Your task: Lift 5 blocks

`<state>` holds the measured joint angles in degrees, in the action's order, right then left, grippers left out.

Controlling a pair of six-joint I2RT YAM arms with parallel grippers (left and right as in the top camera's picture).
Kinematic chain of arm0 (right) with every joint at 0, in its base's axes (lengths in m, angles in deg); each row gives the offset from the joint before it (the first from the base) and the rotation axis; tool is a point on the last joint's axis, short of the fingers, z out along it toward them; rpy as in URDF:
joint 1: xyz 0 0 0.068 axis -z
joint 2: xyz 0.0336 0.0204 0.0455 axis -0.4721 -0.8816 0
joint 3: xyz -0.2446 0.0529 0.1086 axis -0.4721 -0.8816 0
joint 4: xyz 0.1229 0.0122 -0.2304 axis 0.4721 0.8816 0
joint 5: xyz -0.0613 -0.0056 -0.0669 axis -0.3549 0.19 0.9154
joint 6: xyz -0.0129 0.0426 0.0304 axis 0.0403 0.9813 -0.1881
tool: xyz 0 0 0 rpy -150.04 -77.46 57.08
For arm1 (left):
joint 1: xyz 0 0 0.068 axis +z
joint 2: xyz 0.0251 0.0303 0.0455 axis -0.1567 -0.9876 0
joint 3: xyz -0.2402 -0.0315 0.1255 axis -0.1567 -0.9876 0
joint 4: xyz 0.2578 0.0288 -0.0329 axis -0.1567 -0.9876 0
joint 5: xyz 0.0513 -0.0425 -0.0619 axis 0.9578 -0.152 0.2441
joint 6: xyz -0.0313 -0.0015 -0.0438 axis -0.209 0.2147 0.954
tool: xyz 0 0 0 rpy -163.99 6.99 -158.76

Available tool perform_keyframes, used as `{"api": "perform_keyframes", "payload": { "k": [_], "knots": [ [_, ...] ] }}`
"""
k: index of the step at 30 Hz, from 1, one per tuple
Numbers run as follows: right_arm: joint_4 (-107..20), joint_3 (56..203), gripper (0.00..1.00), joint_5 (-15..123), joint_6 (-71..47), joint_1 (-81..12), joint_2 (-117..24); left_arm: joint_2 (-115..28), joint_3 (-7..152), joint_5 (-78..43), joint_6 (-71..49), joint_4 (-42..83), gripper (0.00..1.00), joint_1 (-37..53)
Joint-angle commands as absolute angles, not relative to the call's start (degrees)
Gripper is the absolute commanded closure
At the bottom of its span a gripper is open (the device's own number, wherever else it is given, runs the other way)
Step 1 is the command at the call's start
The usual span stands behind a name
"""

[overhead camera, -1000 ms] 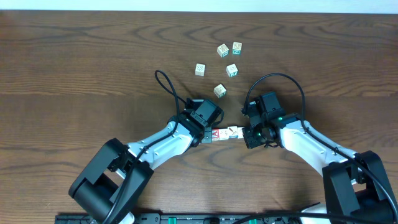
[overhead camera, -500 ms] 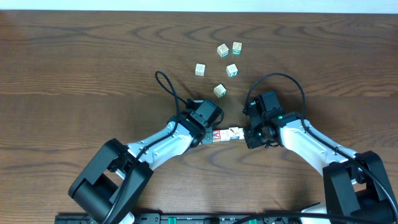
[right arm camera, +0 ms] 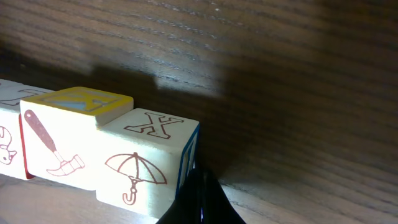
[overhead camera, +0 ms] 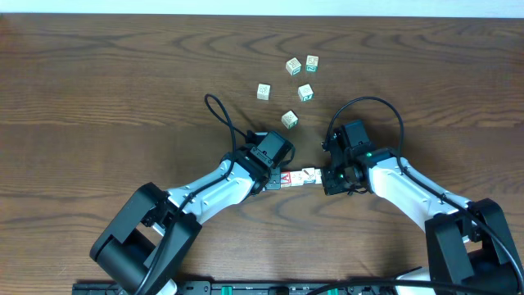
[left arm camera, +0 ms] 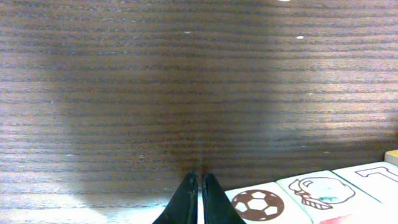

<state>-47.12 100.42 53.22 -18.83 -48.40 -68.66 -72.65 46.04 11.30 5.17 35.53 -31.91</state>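
A short row of blocks lies end to end between my two grippers, its left end showing a red print. My left gripper is shut, tips against the row's left end. In the left wrist view the shut gripper sits beside a football-print block, with a face-print block after it. My right gripper is shut at the row's right end. In the right wrist view its gripper touches an X-and-umbrella block, and a hammer-print block follows. Whether the row is off the table I cannot tell.
Several loose blocks are scattered on the brown wooden table behind the arms, the nearest just beyond the left wrist, others at the back. A black cable loop lies left of them.
Almost nothing: the right wrist has edged slightly to the right, and the row of blocks stays pinched between the two tips.
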Motion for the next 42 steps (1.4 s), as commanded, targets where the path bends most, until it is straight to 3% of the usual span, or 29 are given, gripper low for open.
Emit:
{"api": "perform_keyframes", "payload": {
  "k": [1, 34, 42],
  "knots": [
    [-47.21, 102.10, 0.99, 49.87, -17.98, -49.60, -68.75, -72.11, 46.78, 7.69, 4.82, 35.84, 0.93, -32.54],
    [-44.55, 102.38, 0.98, 54.70, -18.81, -49.64, -65.23, -69.24, 46.76, 8.15, 3.51, 35.42, 0.93, -32.57],
    [-44.61, 102.38, 0.91, 55.51, -19.94, -49.64, -65.23, -69.35, 46.60, 10.12, 2.41, 34.07, 0.79, -32.57]
  ]
}}
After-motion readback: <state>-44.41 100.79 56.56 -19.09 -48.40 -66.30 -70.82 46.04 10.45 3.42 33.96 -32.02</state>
